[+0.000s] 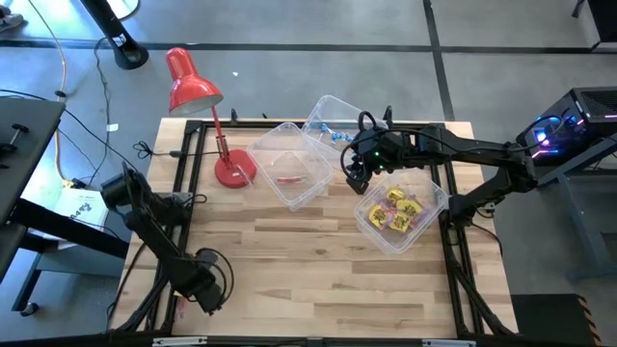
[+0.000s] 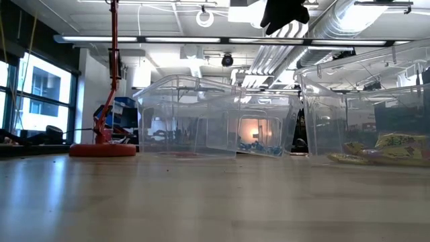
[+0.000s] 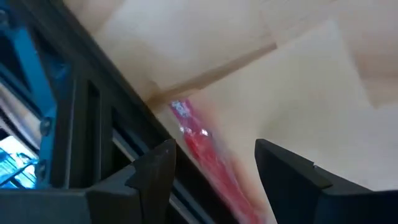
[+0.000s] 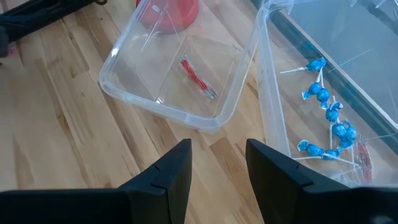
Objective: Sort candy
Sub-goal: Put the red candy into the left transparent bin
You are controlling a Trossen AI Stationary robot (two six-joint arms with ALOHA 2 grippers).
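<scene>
- our left gripper [image 3: 211, 177] sits low at the near left table edge, fingers spread wide with a slim red stick candy [image 3: 208, 152] lying between them, not yet pinched; we judge they straddle it this way so one closing motion takes it.
- our right gripper [image 4: 217, 168] hangs above the bins, fingers partly apart and holding nothing; ahead of its fingertips are the middle bin [image 4: 168, 109] with a red stick [image 4: 198, 78] and the far bin [image 4: 273, 124] with the blue-wrapped pieces [image 4: 326, 109].
- the yellow packets [image 1: 400, 207] lie in the near right bin [image 1: 371, 231], but a red stick lies with the blue-wrapped pieces in the far bin.
- the red lamp [image 1: 193, 92] stands off to the side, apart from both grippers.
</scene>
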